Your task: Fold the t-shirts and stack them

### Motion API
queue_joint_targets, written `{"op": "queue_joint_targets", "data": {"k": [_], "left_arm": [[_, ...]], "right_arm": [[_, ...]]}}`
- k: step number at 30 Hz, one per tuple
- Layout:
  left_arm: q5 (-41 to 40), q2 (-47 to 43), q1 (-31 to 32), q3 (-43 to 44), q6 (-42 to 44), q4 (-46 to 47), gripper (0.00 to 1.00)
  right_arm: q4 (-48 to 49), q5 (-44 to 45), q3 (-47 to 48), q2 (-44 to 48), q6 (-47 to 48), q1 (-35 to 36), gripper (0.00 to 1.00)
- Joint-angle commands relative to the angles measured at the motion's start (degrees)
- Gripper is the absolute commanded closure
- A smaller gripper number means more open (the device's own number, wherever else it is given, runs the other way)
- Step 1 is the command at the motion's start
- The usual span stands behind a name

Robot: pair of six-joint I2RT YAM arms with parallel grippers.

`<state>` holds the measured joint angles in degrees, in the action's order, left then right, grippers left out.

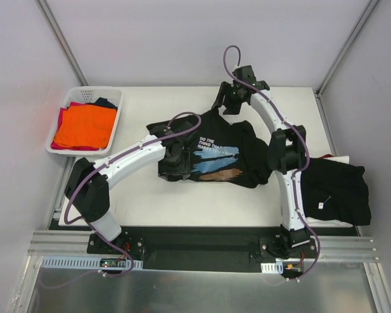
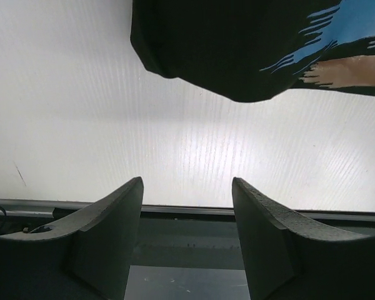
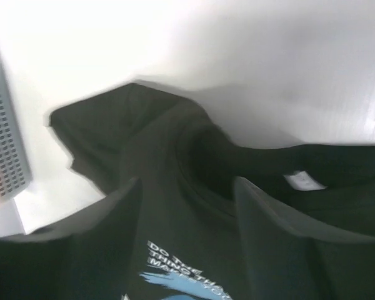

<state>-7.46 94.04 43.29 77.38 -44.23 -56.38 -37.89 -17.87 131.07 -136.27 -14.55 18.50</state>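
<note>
Closest to the arm bases, on the right side of the counter [image 1: 182,202], a black t-shirt [image 1: 335,189] lies folded into a rough rectangle. Its outer edge reaches the counter's right rim, and the right arm's lower link stands just beside its inner edge.

A little further in, the left arm stretches from the near left corner toward the middle. The left claw [image 2: 187,187] is released: its two fingers [image 2: 112,225] stand apart with nothing between them. The wrist view looks past them to bare counter and, beyond that, the rounded black edge of a garment.

That garment is the printed t-shirt [image 1: 215,153], spread loosely at the centre of the counter. It is black with white text above blue and tan brush strokes, print side up. The left claw sits at its left edge.

At the shirt's far side, the right claw [image 3: 186,187] hangs above the collar. Its fingers are parted and no cloth is pinched between them, though this view is blurred. A small white label [image 3: 303,181] shows inside the neck.

Farthest back on the left, a white lattice basket [image 1: 86,95] holds an orange t-shirt [image 1: 85,127] on top of red and navy cloth.
</note>
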Motion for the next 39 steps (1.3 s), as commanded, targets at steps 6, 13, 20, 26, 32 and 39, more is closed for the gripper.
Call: {"op": "queue_joint_targets", "data": {"k": [6,13,20,26,32,39], "left_arm": [[2.5,-0.3,1.7,0.1,-1.8,0.3,0.41],[-1.5,2.8,2.8,0.1,-6.0,-1.5,0.38],[-6.4,5.4,2.6,-2.9,-6.9,-1.3,0.35],[-5.3,10.3,1.8,-0.5,-5.2,-0.1,0.34],[-0.1,13.0,1.7,7.9,-4.7,-0.1,0.36],[-8.2,18.1,0.7,21.6,-5.0,-8.8,0.37]], "right_arm": [[-1.4,2.9,-16.6,10.5,3.2,-3.0,0.32],[1.9,6.2,-47.1,38.2,4.2,1.2,0.35],[-0.1,9.4,-68.6,62.2,-0.5,5.6,0.34],[-9.8,11.9,-76.4,75.2,0.9,6.1,0.34],[-13.7,14.4,-79.7,79.8,3.8,5.1,0.52],[-13.5,9.7,-75.4,72.7,8.5,0.9,0.51]]}}
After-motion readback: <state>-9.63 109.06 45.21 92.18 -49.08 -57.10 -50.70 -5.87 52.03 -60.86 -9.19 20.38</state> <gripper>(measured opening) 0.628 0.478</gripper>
